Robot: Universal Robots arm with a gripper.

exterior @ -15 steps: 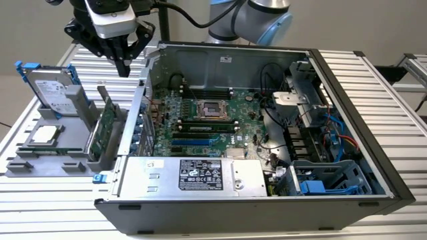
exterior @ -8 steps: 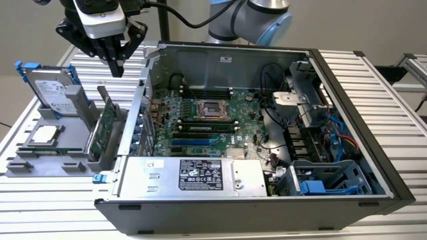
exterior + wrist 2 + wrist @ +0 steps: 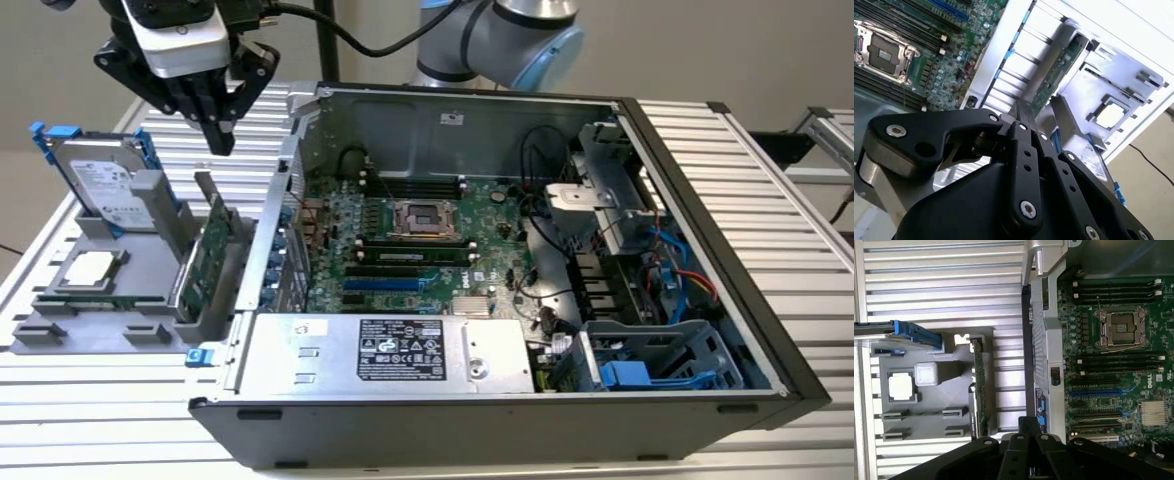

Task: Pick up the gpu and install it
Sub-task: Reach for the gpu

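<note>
Black gripper (image 3: 220,143) held above thin green gpu card (image 3: 202,262).
Jaws are clenched, empty; the card is seated upright in a grey holder (image 3: 150,252).

I'm running this from what looks like a robotics lab bench, not a home or an office. An open desktop computer case (image 3: 467,435) lies on its side on a slatted aluminium-profile table (image 3: 754,150), its motherboard (image 3: 400,262) bared. Just beside the case sits a gray parts fixture (image 3: 80,330) whose slots keep a hard drive (image 3: 107,185) and the gpu (image 3: 200,260) standing on edge. The robot arm (image 3: 514,30) rises behind the case.
</note>
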